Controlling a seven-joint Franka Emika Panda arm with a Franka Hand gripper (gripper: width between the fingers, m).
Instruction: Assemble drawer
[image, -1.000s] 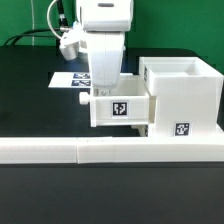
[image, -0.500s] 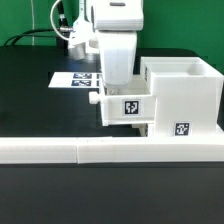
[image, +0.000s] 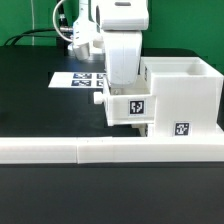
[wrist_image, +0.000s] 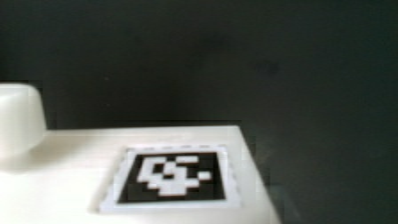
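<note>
The large white boxy housing (image: 185, 90) stands at the exterior view's right, with a square tag low on its front. A small white tray (image: 128, 106) with a tag and a side knob (image: 97, 98) sits partly inside the housing's open side. My gripper (image: 122, 88) reaches down onto the tray from above and grips it; the fingertips are hidden behind its wall. The wrist view shows only the tray's white face with its tag (wrist_image: 171, 176) and the knob (wrist_image: 15, 122) over the black table. The second tray is partly in view, pushed into the housing below the first.
The marker board (image: 76, 79) lies flat on the black table behind the tray. A long low white L-shaped border bar (image: 90, 151) runs along the front edge, just in front of the housing and the tray.
The gripper and the tray have moved toward the exterior view's right, so more of the tray is inside the housing. The housing has stayed in place.
</note>
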